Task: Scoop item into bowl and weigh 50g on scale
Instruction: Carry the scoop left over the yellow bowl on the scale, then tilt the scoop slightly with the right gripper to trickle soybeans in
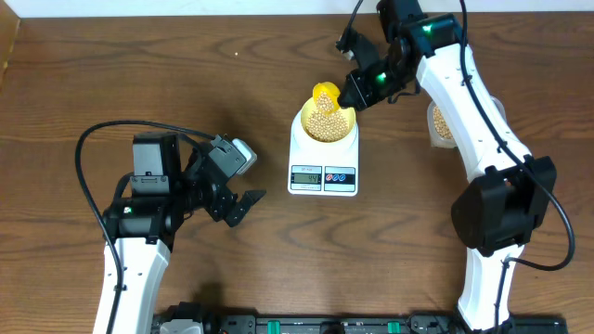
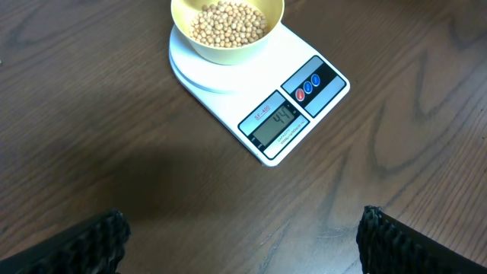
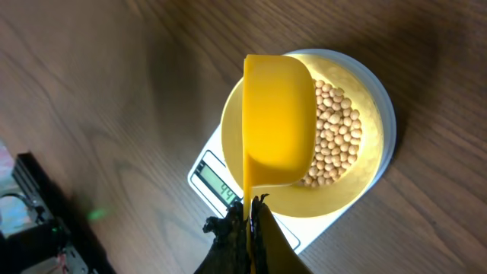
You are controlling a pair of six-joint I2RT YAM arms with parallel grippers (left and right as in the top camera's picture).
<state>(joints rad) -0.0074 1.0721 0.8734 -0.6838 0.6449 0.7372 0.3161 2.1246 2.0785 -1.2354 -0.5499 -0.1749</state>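
Note:
The pale yellow bowl (image 1: 325, 130) stands on the white scale (image 1: 323, 178) and holds a heap of tan beans (image 1: 324, 119). The scale's display (image 2: 275, 122) reads 44. My right gripper (image 3: 251, 207) is shut on the handle of a bright yellow scoop (image 3: 278, 114), which hangs tipped on its side over the bowl (image 3: 335, 199) and its beans (image 3: 336, 133). In the overhead view the scoop (image 1: 326, 92) sits at the bowl's far rim, with the right gripper (image 1: 358, 88) just right of it. My left gripper (image 1: 247, 208) is open and holds nothing above the table, left of the scale, with bowl (image 2: 228, 52) and scale (image 2: 323, 84) ahead of it (image 2: 242, 222).
A clear tub with more beans (image 1: 442, 121) stands right of the scale, mostly hidden behind the right arm. Black cables loop over the table near both arms. Bare wood lies between the left gripper and the scale.

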